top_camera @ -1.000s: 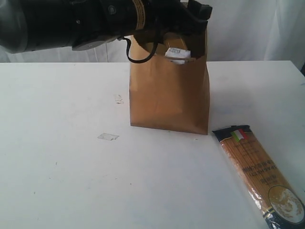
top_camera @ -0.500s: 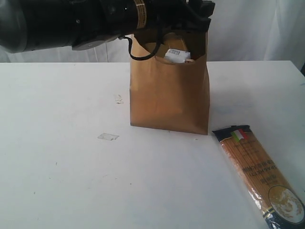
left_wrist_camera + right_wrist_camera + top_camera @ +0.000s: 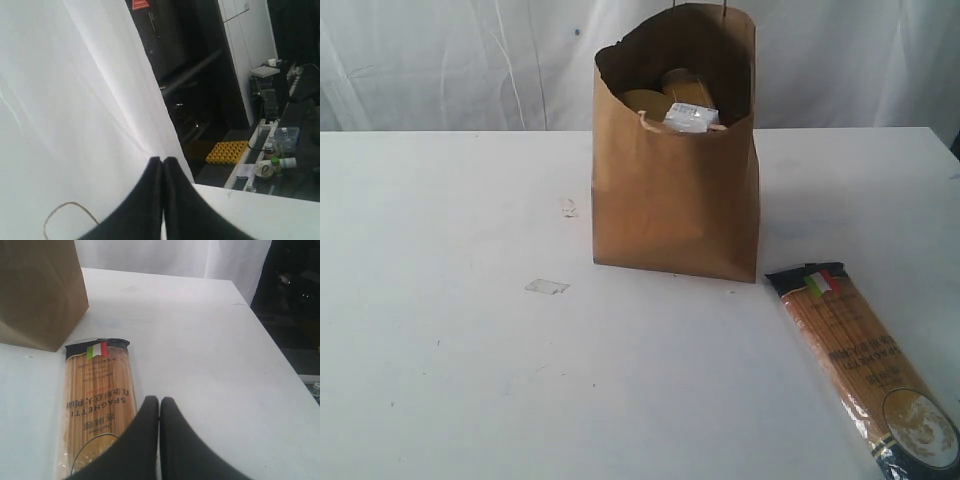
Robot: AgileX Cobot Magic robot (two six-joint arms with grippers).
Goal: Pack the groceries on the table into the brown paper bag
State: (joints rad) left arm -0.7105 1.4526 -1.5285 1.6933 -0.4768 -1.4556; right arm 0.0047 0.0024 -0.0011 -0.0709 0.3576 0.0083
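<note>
My left gripper (image 3: 163, 165) and right gripper (image 3: 159, 405) clenched empty, spaghetti (image 3: 860, 365) at table's (image 3: 450, 350) near right corner, bag (image 3: 675, 200) by far edge.

The brown paper bag (image 3: 675, 200) stood upright and open on the white table (image 3: 450, 360); a small white carton (image 3: 691, 117) and yellowish tops (image 3: 642, 101) showed just inside its mouth. The long spaghetti packet (image 3: 865, 365) lay flat on the table near the bag's front corner, not touching it; its flag-labelled end pointed toward the bag.
</note>
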